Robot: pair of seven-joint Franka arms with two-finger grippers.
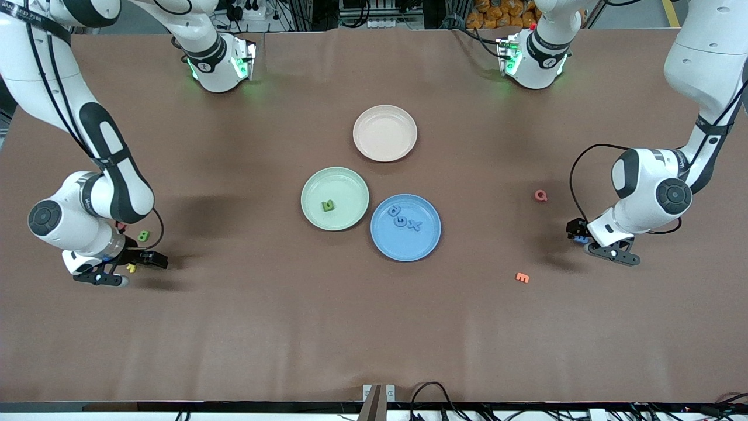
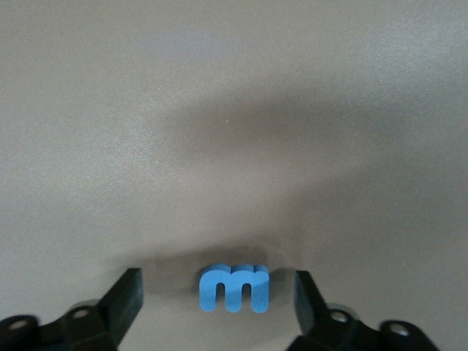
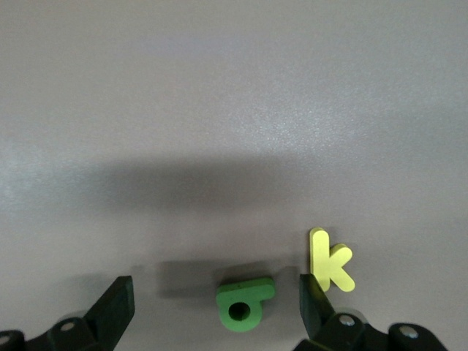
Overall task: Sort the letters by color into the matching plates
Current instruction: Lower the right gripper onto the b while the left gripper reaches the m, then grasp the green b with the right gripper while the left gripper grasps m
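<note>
One green letter (image 1: 328, 205) lies in the green plate (image 1: 315, 182).

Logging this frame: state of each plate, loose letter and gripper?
blue plate: three blue letters in it
green plate: one green letter in it
beige-pink plate: empty
blue letter: on table, between open left gripper fingers
green letter: on table, between open right gripper fingers
yellow letter: flat beside it

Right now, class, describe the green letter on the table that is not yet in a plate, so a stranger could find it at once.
Go to the right arm's end of the table, where the right gripper sits low with its jaws open. The green letter lies between them, with a yellow letter beside it; only the green one has a round hole.
</note>
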